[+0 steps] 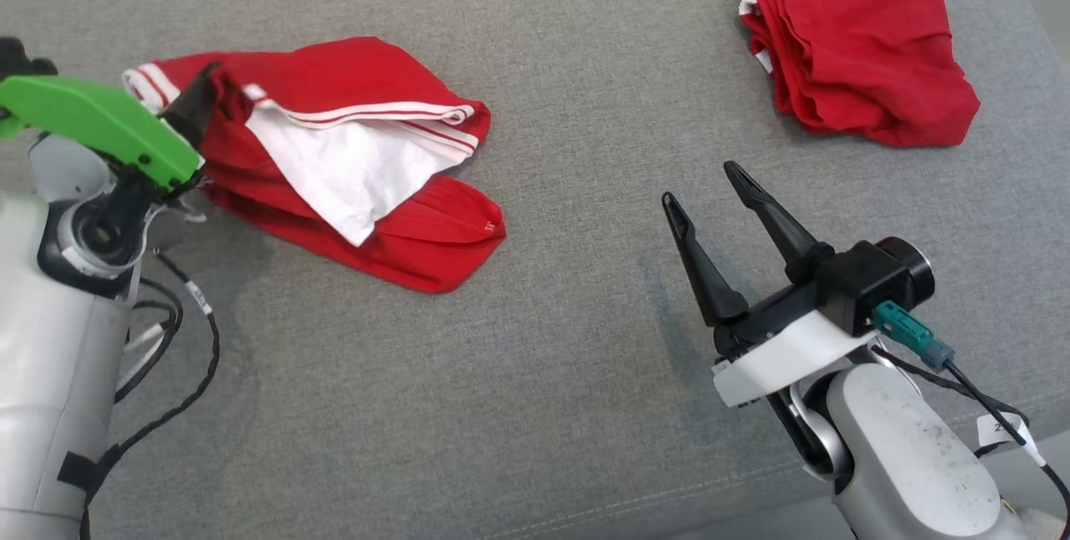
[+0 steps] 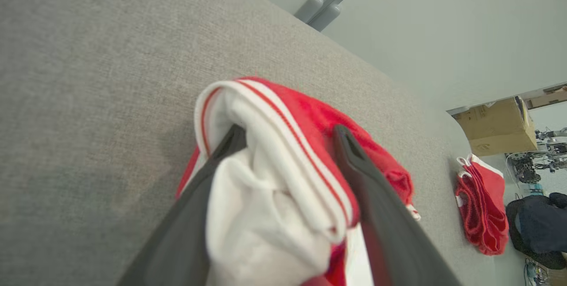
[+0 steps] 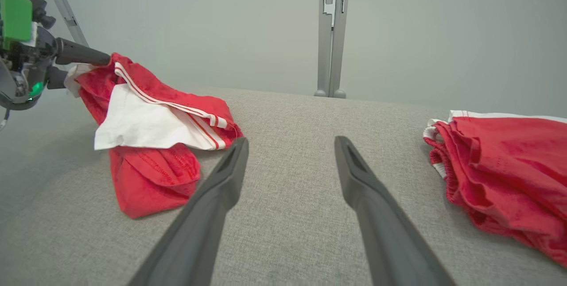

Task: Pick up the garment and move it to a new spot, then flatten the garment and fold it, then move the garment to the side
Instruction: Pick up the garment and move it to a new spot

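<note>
Looking from the head, we see the red-and-white cloth garment (image 1: 351, 180) on the grey fabric cushion (image 1: 535, 406), left gripper (image 1: 205, 84) at its left end, right gripper (image 1: 706, 185) well to its right, jaws apart. Left wrist: left jaws spread, hem bunched between. Right wrist: folded red cloth (image 3: 509, 175) farther right.
</note>
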Robot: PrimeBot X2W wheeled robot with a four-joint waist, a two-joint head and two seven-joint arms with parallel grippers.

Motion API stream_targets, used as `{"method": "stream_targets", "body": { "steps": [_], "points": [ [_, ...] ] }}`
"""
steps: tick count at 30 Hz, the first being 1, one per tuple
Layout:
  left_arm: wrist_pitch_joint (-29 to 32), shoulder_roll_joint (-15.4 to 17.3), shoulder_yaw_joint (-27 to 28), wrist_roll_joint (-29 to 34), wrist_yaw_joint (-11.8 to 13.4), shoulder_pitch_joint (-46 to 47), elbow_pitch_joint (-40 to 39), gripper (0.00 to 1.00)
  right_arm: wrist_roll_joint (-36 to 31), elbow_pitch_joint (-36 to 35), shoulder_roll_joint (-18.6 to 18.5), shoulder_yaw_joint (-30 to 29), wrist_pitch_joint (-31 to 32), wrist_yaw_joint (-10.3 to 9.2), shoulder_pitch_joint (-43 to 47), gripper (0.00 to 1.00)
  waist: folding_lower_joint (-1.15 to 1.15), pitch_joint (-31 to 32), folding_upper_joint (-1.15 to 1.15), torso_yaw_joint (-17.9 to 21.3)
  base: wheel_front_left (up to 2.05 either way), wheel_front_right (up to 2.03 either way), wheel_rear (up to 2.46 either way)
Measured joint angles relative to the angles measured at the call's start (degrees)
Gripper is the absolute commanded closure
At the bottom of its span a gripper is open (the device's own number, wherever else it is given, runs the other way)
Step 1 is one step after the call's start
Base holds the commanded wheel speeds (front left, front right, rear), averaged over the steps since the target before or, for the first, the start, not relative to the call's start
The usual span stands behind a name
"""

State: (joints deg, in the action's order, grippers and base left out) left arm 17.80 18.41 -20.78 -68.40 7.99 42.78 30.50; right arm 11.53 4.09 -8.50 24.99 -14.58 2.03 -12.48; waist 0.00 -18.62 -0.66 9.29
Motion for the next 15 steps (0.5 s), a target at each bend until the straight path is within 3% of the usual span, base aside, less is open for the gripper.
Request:
{"method": "stream_targets", "body": {
  "steps": [8,15],
  "points": [
    [-2.3,-0.7,-5.7,6.1,-1.2,4.0,-6.3,0.00,-1.9,4.0,1.2,5.3,0.0,2.86,-3.7,0.00,0.00,-0.8,0.00,-0.8,0.00,0.00,0.00],
    [-8.5,-1.0,-5.1,8.6,-2.7,3.9,-11.0,0.00,-1.4,9.5,3.3,8.2,0.1,3.53,-7.6,0.00,0.00,0.1,0.00,-5.1,0.00,0.00,0.00]
  ]
}}
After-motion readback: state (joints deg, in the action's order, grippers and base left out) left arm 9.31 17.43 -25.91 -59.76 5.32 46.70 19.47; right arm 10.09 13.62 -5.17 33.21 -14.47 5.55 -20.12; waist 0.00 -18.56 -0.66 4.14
